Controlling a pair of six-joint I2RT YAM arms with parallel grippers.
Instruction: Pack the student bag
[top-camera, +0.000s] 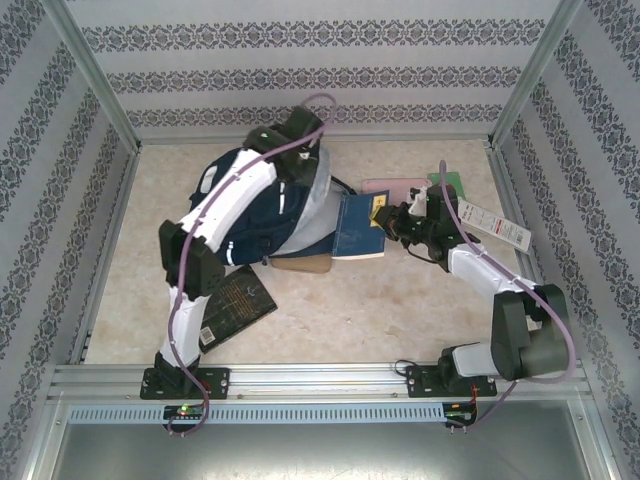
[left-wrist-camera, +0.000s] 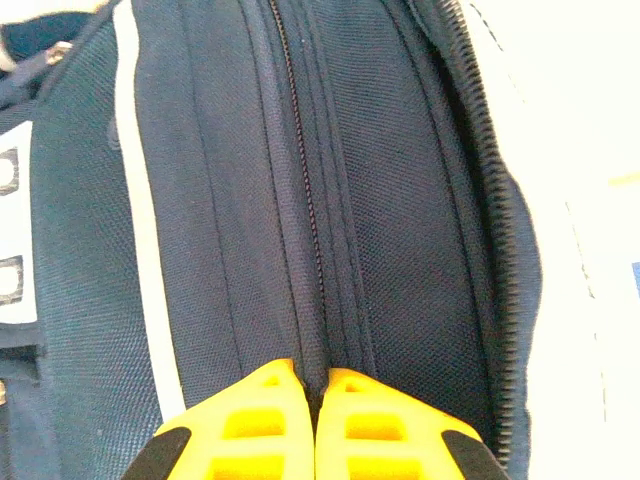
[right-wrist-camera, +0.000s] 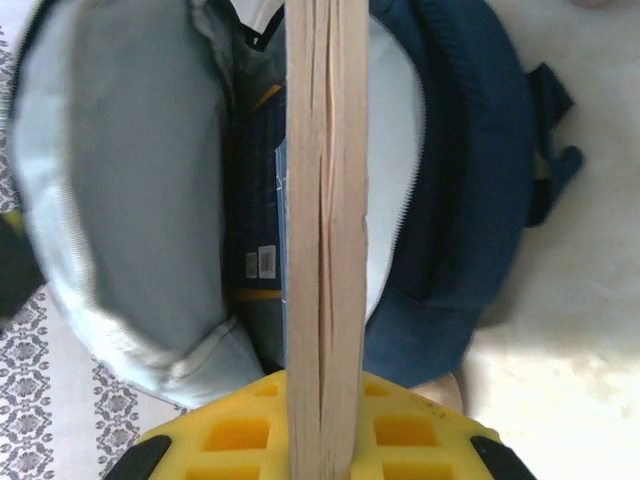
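The bag (top-camera: 265, 228) lay open on the desk (top-camera: 380, 310). Our left fingers (left-wrist-camera: 270, 425) pinched its fabric beside the zip (left-wrist-camera: 300, 180); our right fingers (right-wrist-camera: 235, 435) clamped a book (right-wrist-camera: 325, 200) edge-on at its mouth. We judged it best to pull the fabric taut and slide the book straight in

So there's a black book (top-camera: 235, 305) lying flat on the beige counter (top-camera: 400, 310) front-left, plus a pink thing (top-camera: 388, 186), a green one (top-camera: 452, 182) and a white strip (top-camera: 495, 225) far right.
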